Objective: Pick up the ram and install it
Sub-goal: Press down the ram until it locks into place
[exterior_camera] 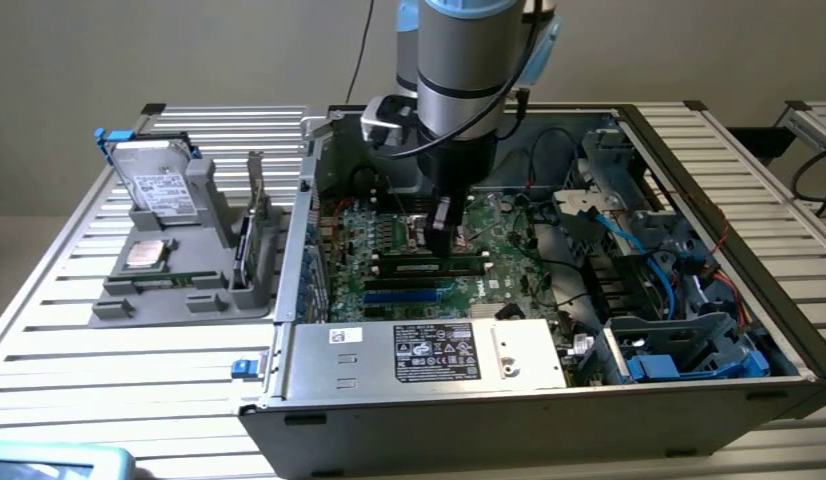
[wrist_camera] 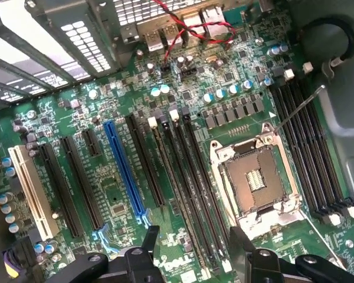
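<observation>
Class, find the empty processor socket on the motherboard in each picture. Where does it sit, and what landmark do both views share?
Exterior view: the processor socket lies mid-board inside the case, partly behind the gripper.
Wrist view: the processor socket sits open, silver-framed, between two banks of long black slots.
Shared landmark: the blue slot on the board.

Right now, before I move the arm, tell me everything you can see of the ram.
The ram is a long, thin, dark stick with a pale label strip on its side. It stands on edge along the slots of the motherboard inside the open case. It is just under the open gripper, which does not hold it. I cannot tell whether it is fully seated.
</observation>
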### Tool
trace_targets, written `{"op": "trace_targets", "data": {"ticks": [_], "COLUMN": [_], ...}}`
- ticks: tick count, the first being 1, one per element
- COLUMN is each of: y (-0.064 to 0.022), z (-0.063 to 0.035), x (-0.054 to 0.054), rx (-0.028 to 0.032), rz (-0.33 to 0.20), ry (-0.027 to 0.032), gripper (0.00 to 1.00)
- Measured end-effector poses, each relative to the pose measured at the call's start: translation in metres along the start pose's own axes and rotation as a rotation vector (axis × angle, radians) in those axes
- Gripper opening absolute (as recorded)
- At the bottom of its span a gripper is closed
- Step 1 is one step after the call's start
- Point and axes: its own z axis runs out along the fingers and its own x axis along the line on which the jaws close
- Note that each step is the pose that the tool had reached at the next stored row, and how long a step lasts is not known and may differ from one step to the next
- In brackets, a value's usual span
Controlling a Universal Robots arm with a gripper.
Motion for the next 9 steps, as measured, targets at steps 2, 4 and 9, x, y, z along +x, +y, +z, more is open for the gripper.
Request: {"op": "trace_targets", "data": {"ticks": [2, 4, 9], "y": [0.0, 0.0, 0.0], "z": [0.0001, 0.0002, 0.0004], "x": [0.0, 0.0, 0.0], "rx": [-0.0035, -0.0071, -0.016], "rz": [-0.036, -0.072, -0.163], "ry": [-0.0001, -0.0003, -0.0007], "gripper": [0.59, 0.59, 0.59]}}
